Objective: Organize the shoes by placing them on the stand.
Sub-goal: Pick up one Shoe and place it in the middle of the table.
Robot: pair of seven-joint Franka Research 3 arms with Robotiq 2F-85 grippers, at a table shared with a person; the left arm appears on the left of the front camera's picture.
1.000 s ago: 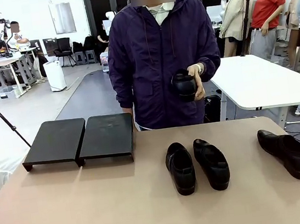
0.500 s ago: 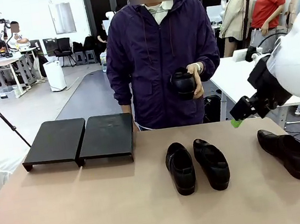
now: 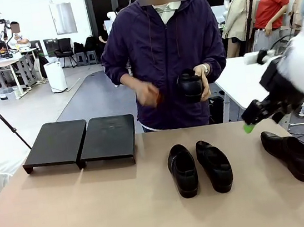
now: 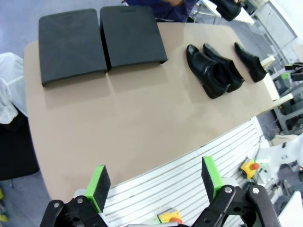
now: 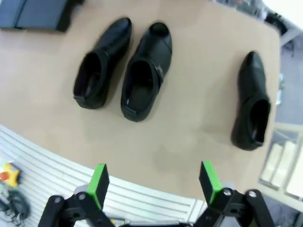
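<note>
Over the right of the tabletop [image 3: 97,210], my right gripper [image 5: 154,178] hung released near the lone shoe [image 3: 289,154], likely lined up to grab it; my left gripper [image 4: 154,178] sat released too, the stand [image 3: 82,139] bare.

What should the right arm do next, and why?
Likely lower the right gripper onto the lone shoe at the right end of the table. The gripper hangs open, closest to that shoe. The stand is bare, two more shoes lie mid-table, and the person's hand holds the fourth shoe.
</note>
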